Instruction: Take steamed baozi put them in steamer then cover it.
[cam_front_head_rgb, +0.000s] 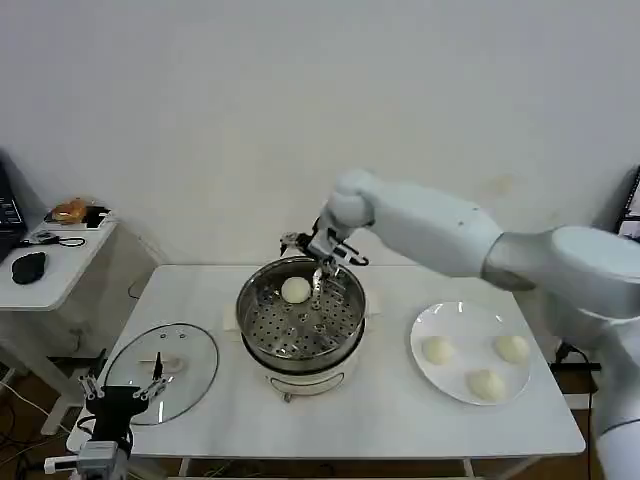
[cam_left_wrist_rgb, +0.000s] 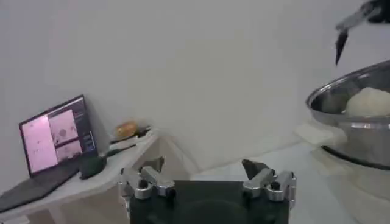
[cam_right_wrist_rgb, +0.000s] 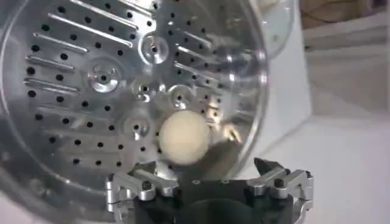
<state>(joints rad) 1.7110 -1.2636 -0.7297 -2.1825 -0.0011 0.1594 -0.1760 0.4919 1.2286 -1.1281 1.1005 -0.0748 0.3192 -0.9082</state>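
Lid first, at the left of my desk (cam_front_head_rgb: 390, 400): the cover (cam_front_head_rgb: 162, 365) lies flat near the front-left corner, and the left gripper (cam_front_head_rgb: 124, 388) is parked just at its near edge, fingers apart and empty. At centre stands the steamer (cam_front_head_rgb: 300, 318) on its white base, with one steamed baozi (cam_front_head_rgb: 295, 290) sitting on the perforated tray toward the back wall. The right gripper (cam_front_head_rgb: 322, 290) hangs over the pot just beside that bun, and in the right wrist view its fingers (cam_right_wrist_rgb: 277, 182) stand apart with the bun (cam_right_wrist_rgb: 184, 136) lying free on the tray ahead of them, so I read this one as delivered. To the right, the white plate (cam_front_head_rgb: 450, 325) carries the other three buns (cam_front_head_rgb: 437, 350), well apart from the pot. As I judge it, the step in hand is to get clear and go for the next bun: I would lift straight up past the steel rim before swinging right, so the fingers do not clip the pot or nudge the placed bun, then close gently on the soft dough and set each one in an open part of the tray.
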